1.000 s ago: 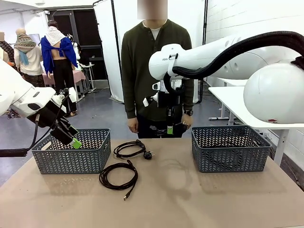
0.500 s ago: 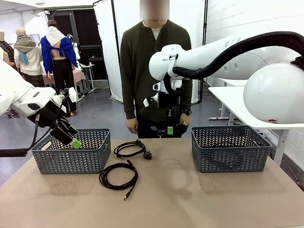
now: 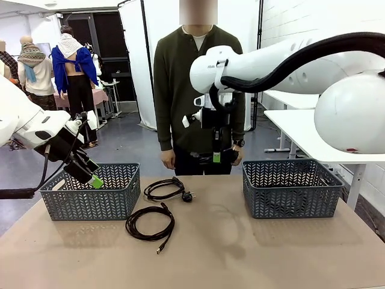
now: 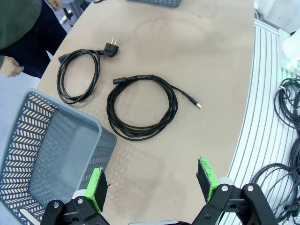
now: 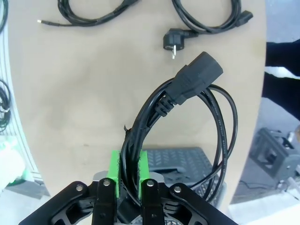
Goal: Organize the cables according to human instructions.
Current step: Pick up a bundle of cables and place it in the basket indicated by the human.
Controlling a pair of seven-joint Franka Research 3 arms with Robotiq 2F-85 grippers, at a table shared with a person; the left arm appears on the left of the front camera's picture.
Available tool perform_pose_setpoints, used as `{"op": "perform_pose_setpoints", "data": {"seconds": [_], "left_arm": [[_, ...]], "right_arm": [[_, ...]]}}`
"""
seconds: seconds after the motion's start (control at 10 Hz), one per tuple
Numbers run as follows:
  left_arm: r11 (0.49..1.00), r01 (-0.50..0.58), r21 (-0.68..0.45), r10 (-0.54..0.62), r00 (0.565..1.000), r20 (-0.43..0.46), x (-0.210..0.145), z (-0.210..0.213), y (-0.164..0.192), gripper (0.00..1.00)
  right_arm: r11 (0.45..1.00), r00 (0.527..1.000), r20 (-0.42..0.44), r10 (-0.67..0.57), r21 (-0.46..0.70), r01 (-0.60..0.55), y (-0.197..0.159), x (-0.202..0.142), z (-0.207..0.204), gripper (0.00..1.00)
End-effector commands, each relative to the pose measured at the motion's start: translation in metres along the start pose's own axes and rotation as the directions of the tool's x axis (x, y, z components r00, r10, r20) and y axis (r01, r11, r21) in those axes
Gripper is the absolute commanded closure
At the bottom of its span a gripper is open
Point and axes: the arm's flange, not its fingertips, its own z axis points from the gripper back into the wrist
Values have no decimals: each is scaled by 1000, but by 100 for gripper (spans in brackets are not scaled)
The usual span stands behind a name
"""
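The right gripper (image 5: 129,161) is clamped on several strands of a coiled power cord (image 5: 187,82), whose moulded appliance connector juts out of the loops. It hangs above the table, well to the right of the left basket (image 3: 90,201) and in front of the person (image 3: 180,78).

The left gripper (image 4: 152,180) has its jaws wide apart and empty over that basket's near corner. Just beside the basket lie a cord with a round mains plug (image 4: 77,75) and a USB cable (image 4: 140,105).

Not every loop may be pinched, though the pads hide this. A free loop could slide out, so the coil sags open. The hanging connector might then catch a basket rim on lowering.
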Motion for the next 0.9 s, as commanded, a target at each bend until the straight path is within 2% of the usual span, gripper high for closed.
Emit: {"op": "perform_pose_setpoints", "data": {"seconds": [0.0,0.3,0.8], "left_arm": [[1000,12,-15,-12,1000,17,-2,1,4,0],[1000,12,-15,-12,1000,17,-2,1,4,0],[1000,12,-15,-12,1000,17,-2,1,4,0]], "right_arm": [[998,998,-5,64,-18,-64,9,-21,21,100],[996,996,-19,84,-38,-85,17,-53,43,100],[997,998,11,59,-60,-58,26,-135,69,100]]}}
